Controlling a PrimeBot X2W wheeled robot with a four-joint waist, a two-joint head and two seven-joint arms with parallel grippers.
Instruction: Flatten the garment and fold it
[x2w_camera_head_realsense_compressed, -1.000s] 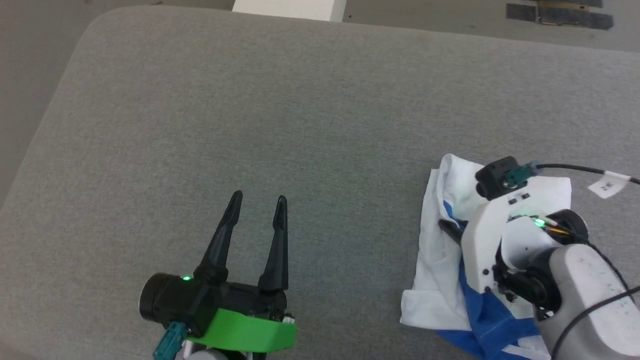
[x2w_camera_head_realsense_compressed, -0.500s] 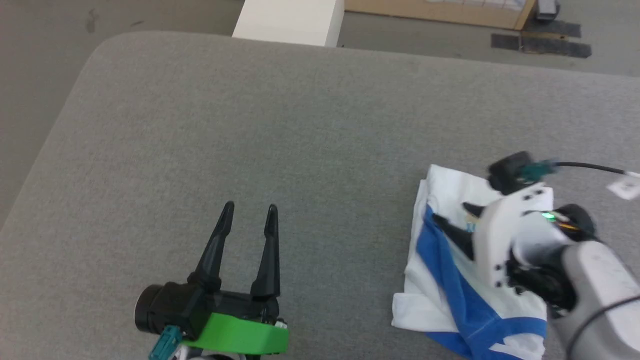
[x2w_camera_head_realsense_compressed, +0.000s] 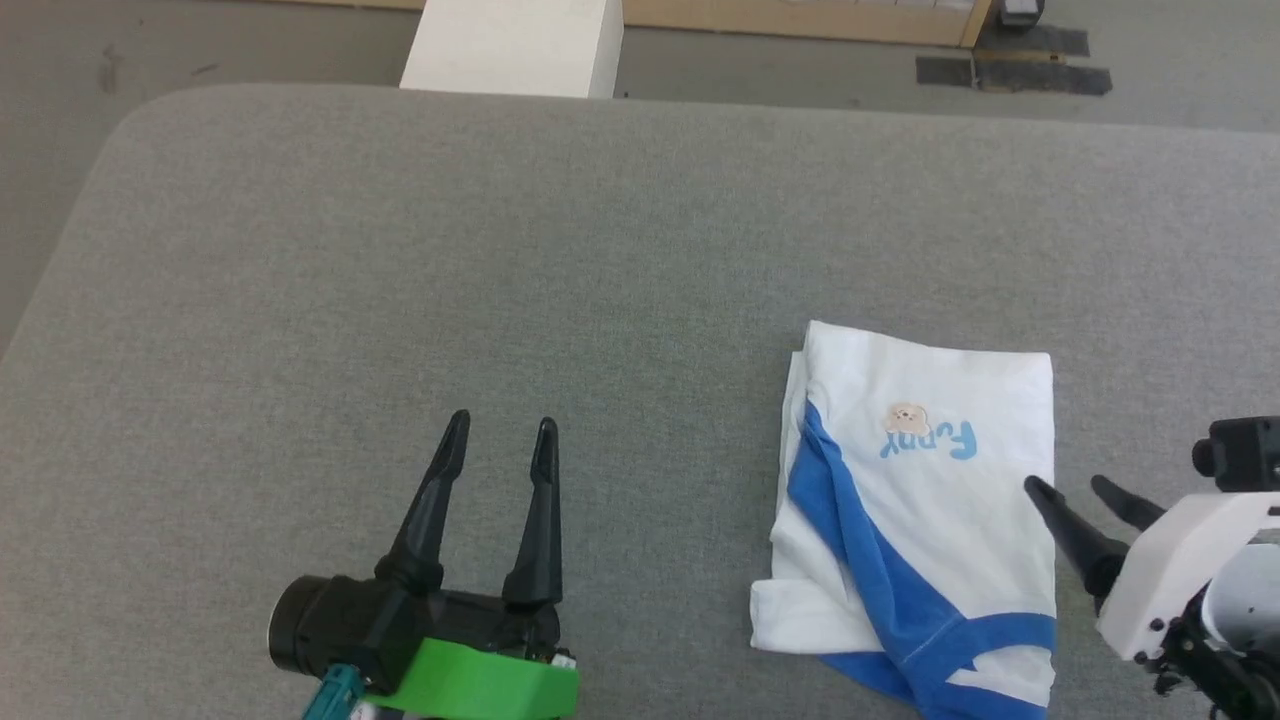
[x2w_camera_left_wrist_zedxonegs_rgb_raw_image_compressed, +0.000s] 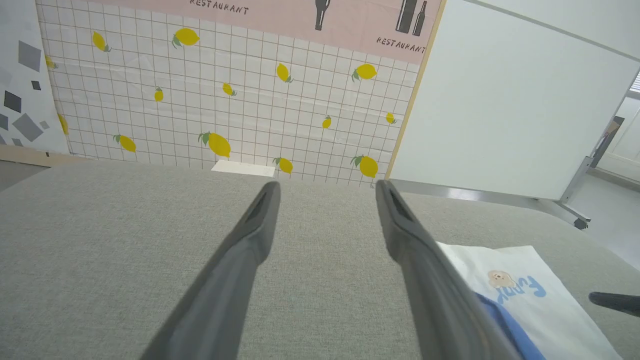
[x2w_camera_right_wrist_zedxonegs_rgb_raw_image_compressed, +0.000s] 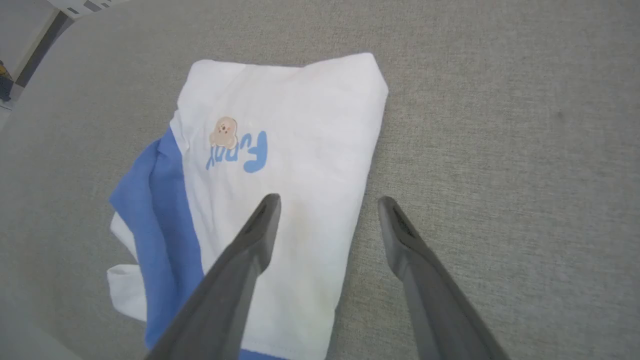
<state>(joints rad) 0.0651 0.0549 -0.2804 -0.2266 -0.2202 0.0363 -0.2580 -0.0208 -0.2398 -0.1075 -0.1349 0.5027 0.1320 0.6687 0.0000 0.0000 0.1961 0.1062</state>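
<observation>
Grey woven fabric (x2w_camera_head_realsense_compressed: 600, 250) covers the whole table top in the head view, felt-like, with a rounded far corner. The garment (x2w_camera_head_realsense_compressed: 930, 500) lies at the right as a soft, roughly rectangular folded packet. It's white cotton with a blue band running diagonally down it and a small bear print (x2w_camera_head_realsense_compressed: 925, 432) facing up. The left gripper (x2w_camera_head_realsense_compressed: 502, 420) sits low and left, well apart from the shirt, its two long dark fingers spread with nothing between them. The right gripper (x2w_camera_head_realsense_compressed: 1064, 483) is at the packet's right edge, fingers parted and empty. A second ago it was right on top of the shirt, pinched shut with the arm hiding most of the cloth. Now it's let go and backed off, so the print shows. The camera has tipped too, so more of the white block (x2w_camera_head_realsense_compressed: 510, 45) past the table is in frame.

The left wrist view has the same spread fingers over bare fabric, and the shirt peeks in at the lower right. Behind the table there's a tiled lemon wall (x2w_camera_left_wrist_zedxonegs_rgb_raw_image_compressed: 225, 100) and a plain white panel (x2w_camera_left_wrist_zedxonegs_rgb_raw_image_compressed: 510, 100).

In the right wrist view, one finger hangs over the white cloth and the other over bare table, with the shirt's edge running between them. I can't tell if either actually touches. Nothing blocks the shirt.
</observation>
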